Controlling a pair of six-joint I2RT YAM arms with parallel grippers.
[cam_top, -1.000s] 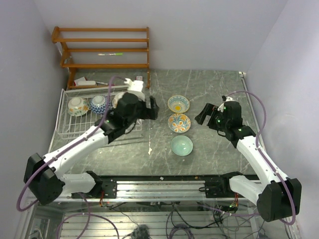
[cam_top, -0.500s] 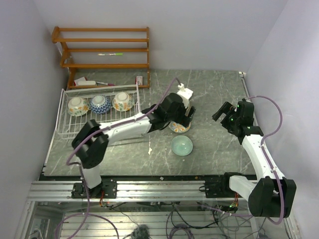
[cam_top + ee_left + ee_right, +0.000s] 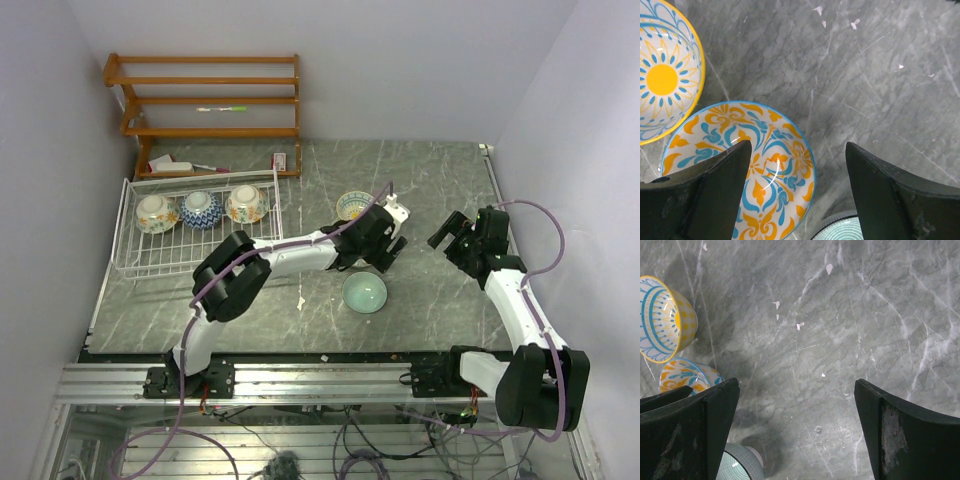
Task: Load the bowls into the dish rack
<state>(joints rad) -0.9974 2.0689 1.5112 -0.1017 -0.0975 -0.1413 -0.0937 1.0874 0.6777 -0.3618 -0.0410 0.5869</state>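
My left gripper hangs wide open over the orange-and-blue floral bowl and holds nothing. The yellow sun bowl lies just beside this bowl, perhaps touching it, and the pale teal bowl is near on the other side. My right gripper is also open and empty, well apart. The dish rack, on the table's left side, carries three bowls.
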